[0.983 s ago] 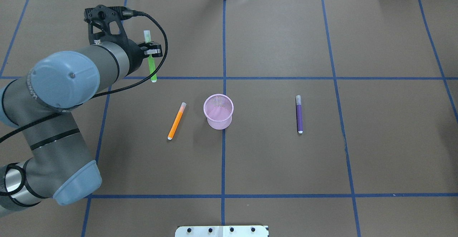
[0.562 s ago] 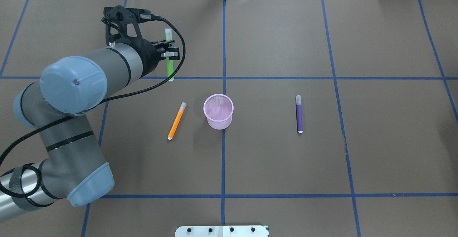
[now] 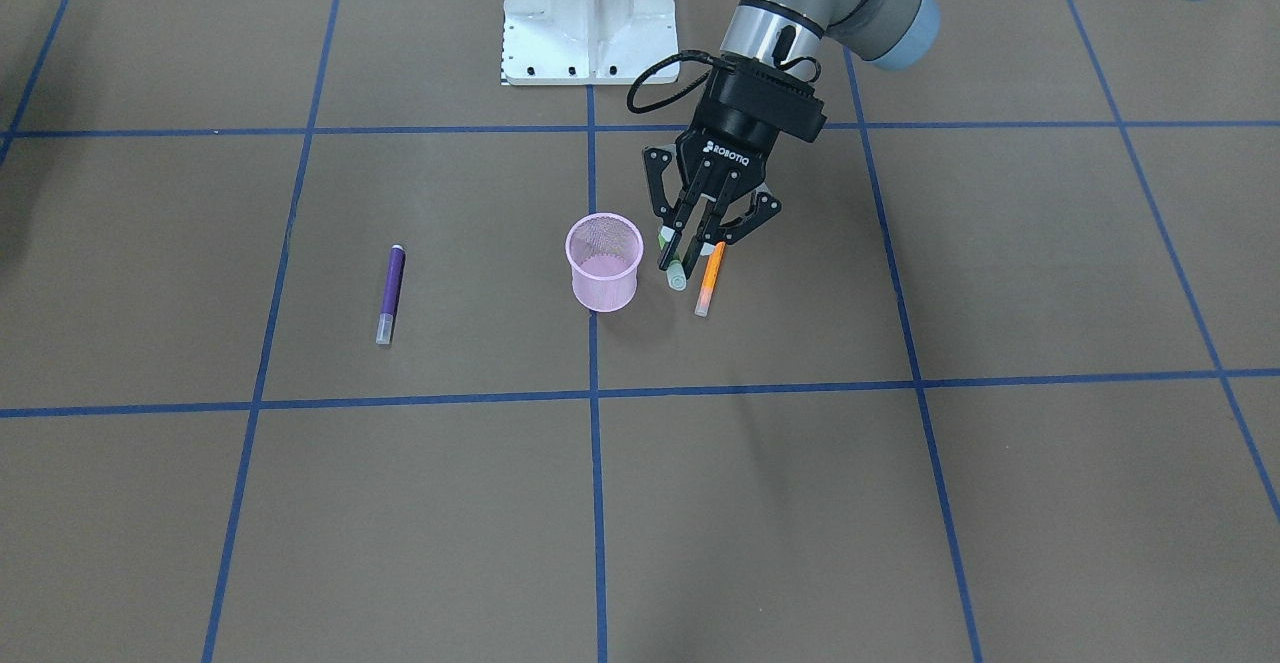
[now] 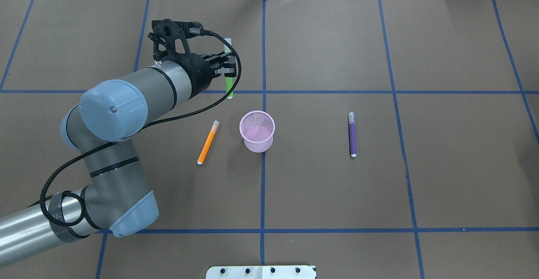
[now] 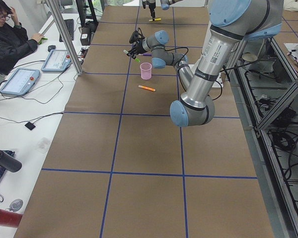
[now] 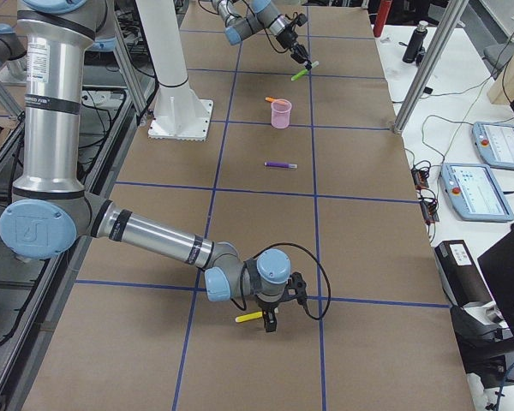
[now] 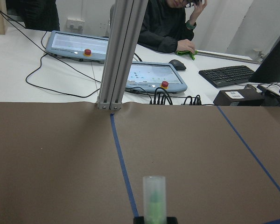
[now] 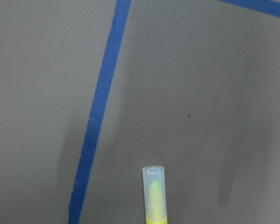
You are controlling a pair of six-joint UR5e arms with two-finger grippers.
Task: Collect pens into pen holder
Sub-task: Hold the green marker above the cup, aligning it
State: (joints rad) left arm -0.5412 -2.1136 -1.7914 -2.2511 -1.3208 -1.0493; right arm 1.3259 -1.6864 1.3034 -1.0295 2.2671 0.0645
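**A:** How is the left gripper (image 4: pixel 228 67) found?

**B:** It is seen clenched on the green pen (image 4: pixel 228 86), which is gripped near mid-length with its cap turned away from the robot; the pen is carried clear of the table (image 4: pixel 337 186), though its height is perhaps not to be judged well from overhead.

**A:** And where is the pen holder (image 4: pixel 257 143) placed?

**B:** It is stood upright near the table's middle, nearer the robot than the held pen and slightly to its right; the two are apart.

**A:** What is lying around it?

**B:** The orange pen (image 4: pixel 207 142) is laid flat just beside the holder on the robot's left; in the front-facing view its upper end is covered by the gripper's fingers (image 3: pixel 668 255). The purple pen (image 4: pixel 352 135) is laid well apart on the right.

**A:** And the right gripper (image 6: pixel 270 324)?

**B:** It is lowered beside the yellow pen (image 6: pixel 248 318), far from the holder; it is open, not clenched.
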